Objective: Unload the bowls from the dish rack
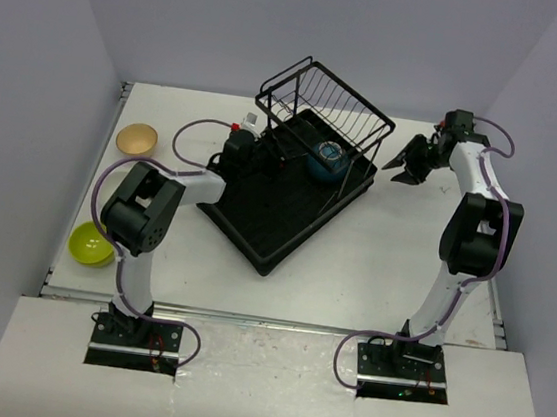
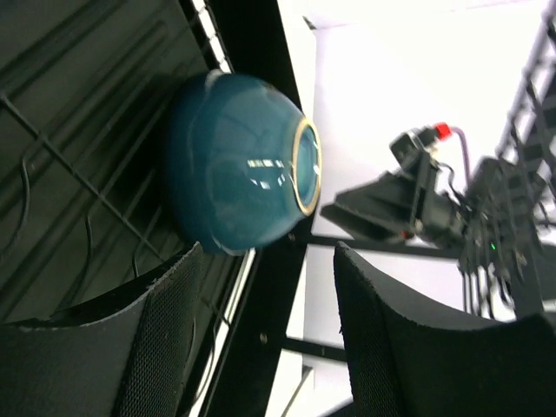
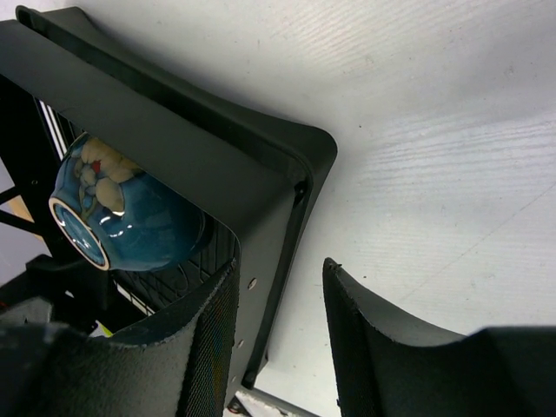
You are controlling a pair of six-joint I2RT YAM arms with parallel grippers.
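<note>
You have one blue bowl (image 2: 234, 165) left in the dish rack (image 1: 287, 220), upside down, toward the far edge of the desk (image 1: 392, 272). A cream bowl (image 1: 137, 138) and a lime bowl (image 1: 91, 244) already sit out by the left edge. Your left hand (image 2: 269, 261) is spread wide right by the blue bowl. Your right hand (image 3: 280, 269) is spread too.
</note>
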